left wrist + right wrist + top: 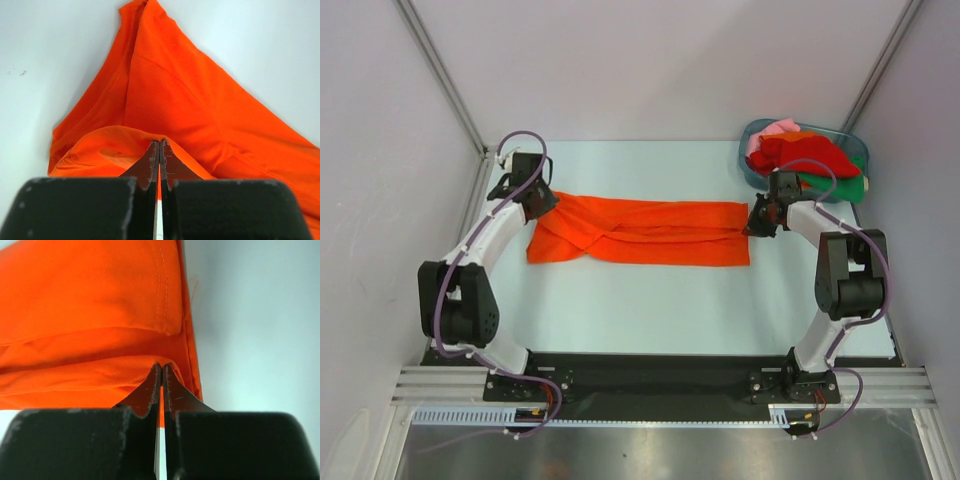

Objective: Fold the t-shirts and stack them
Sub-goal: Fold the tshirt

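A bright orange cloth t-shirt lies flat on the pale, smooth bench, folded lengthwise into a long band. Its long axis runs left to right across the bench, roughly parallel to the near edge where the arms are bolted. It sits in the far half of the surface, stretched between the two arms. The band's left end is broader and rumpled, with overlapping folds. Its right end finishes in a straight, squared-off edge, which in the right wrist view carries a double row of hem stitching on the shirt. The left end effector sits at the far-left corner of the band. Its wrist view shows the fingertips pressed together on a raised fold of the orange cloth. The right end effector meets the middle of the right edge, and its wrist view shows it likewise closed, pinching the cloth just beside the hem. In the far-right corner of the bench stands a bluish translucent plastic tub, just beyond the right arm's wrist. It holds a heap of red, pink and green cloth t-shirts.
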